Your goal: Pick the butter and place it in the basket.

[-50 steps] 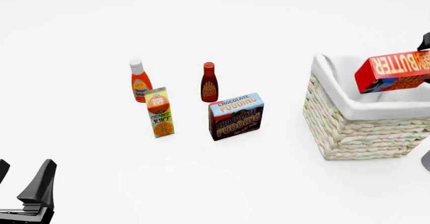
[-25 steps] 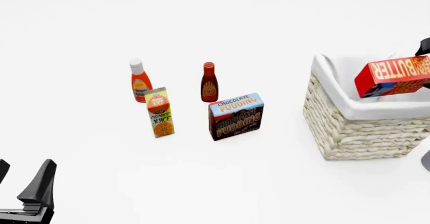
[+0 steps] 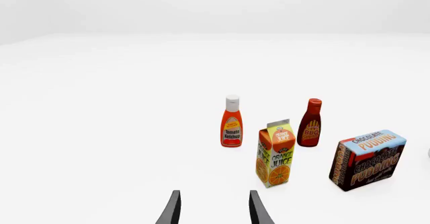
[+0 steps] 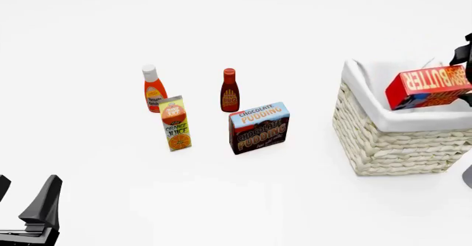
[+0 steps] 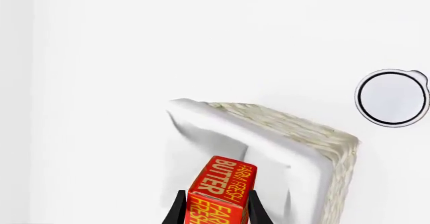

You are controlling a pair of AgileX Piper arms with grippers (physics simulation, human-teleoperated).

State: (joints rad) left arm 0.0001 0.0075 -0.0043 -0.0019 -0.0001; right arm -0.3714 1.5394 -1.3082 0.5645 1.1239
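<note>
Four items are crowding the table's middle: ketchup (image 4: 153, 89), BBQ bottle (image 4: 229, 90), juice (image 4: 176, 123), pudding (image 4: 259, 127). At three o'clock the basket (image 4: 368, 135) is sitting well apart, its mouth lying open.

We saw bare simulated test scene: plain white table (image 4: 244, 202), featureless white backdrop, rendered grocery props.

ketchup bottle (image 4: 153, 89) at nine o'clock of bbq bottle (image 4: 229, 90); juice carton (image 4: 176, 123), pudding box (image 4: 259, 127) before them; basket (image 4: 394, 136) at three o'clock.

Right gripper (image 5: 215, 210) clamps something (jaws closed); left gripper (image 3: 213, 209) gapes, low.
</note>
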